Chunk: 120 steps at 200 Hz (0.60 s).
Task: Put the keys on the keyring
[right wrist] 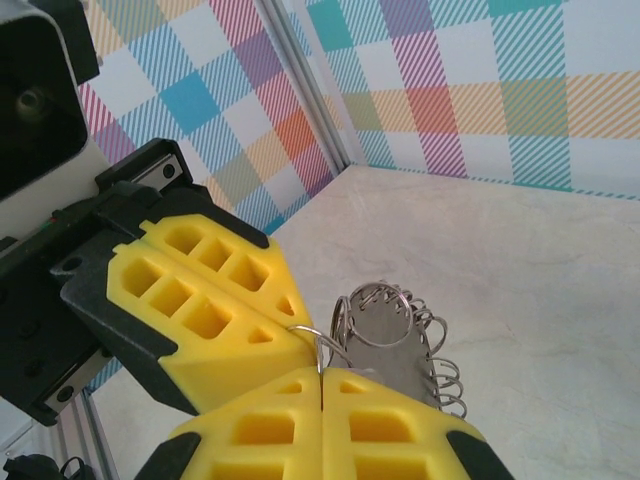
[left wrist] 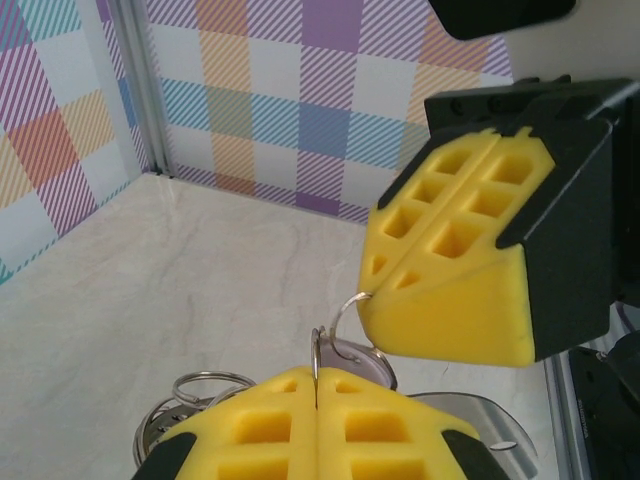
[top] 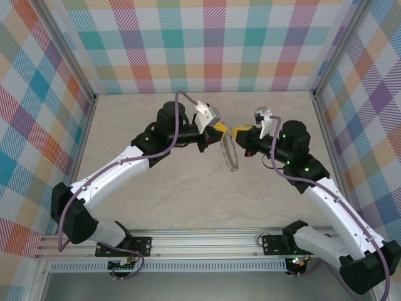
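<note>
My two grippers meet tip to tip above the middle of the table, left gripper [top: 220, 128] and right gripper [top: 239, 132]. Both are shut. The keyring [top: 232, 154] hangs below them as a silvery, knobbly loop. In the left wrist view my left gripper [left wrist: 317, 385] pinches a thin metal edge, and the right gripper [left wrist: 372, 298] clamps a thin wire ring [left wrist: 340, 318] that curves down to it. A pale lilac rounded piece [left wrist: 356, 358], seemingly the key's head, sits right behind my left fingertips. In the right wrist view the right gripper [right wrist: 322, 385] grips the same wire [right wrist: 312, 332] beside the left gripper [right wrist: 297, 318]. The keyring's metal bundle [right wrist: 392, 340] hangs beyond.
The beige tabletop [top: 169, 194] lies under the arms, enclosed by plaid walls [top: 213, 44] at the back and sides. An aluminium rail [top: 200, 241] runs along the near edge by the arm bases.
</note>
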Each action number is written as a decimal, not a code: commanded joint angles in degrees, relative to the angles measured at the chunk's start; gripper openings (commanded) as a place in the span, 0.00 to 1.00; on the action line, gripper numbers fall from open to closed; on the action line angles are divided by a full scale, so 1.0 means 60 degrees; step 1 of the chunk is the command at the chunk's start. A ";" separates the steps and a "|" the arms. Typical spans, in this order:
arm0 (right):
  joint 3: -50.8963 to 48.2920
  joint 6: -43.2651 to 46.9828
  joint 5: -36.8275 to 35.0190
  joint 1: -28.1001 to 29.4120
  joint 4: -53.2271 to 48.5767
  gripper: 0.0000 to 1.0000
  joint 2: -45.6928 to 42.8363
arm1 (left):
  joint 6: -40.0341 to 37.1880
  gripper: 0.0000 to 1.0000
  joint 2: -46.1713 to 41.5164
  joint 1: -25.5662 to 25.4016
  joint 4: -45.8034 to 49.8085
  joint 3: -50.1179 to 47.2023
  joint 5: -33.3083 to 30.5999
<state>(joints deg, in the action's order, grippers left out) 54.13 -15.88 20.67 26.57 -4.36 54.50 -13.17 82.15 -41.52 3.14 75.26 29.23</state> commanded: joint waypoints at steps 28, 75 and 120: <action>0.0412 -0.0166 0.0364 -0.0102 0.0477 0.00 0.0175 | -0.0325 0.00 -0.0186 -0.0192 -0.0018 0.0509 0.0164; 0.0412 -0.0309 0.0398 -0.0258 0.0679 0.00 0.0339 | -0.0456 0.00 -0.0249 -0.0286 0.0085 0.0552 0.0265; 0.0456 -0.0625 0.0699 -0.0584 0.0745 0.00 0.0571 | -0.0661 0.00 -0.0353 -0.0390 0.0115 0.0511 0.0324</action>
<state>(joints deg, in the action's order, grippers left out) 54.83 -18.00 23.73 24.27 -2.35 56.77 -15.09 82.15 -41.74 5.02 76.42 28.36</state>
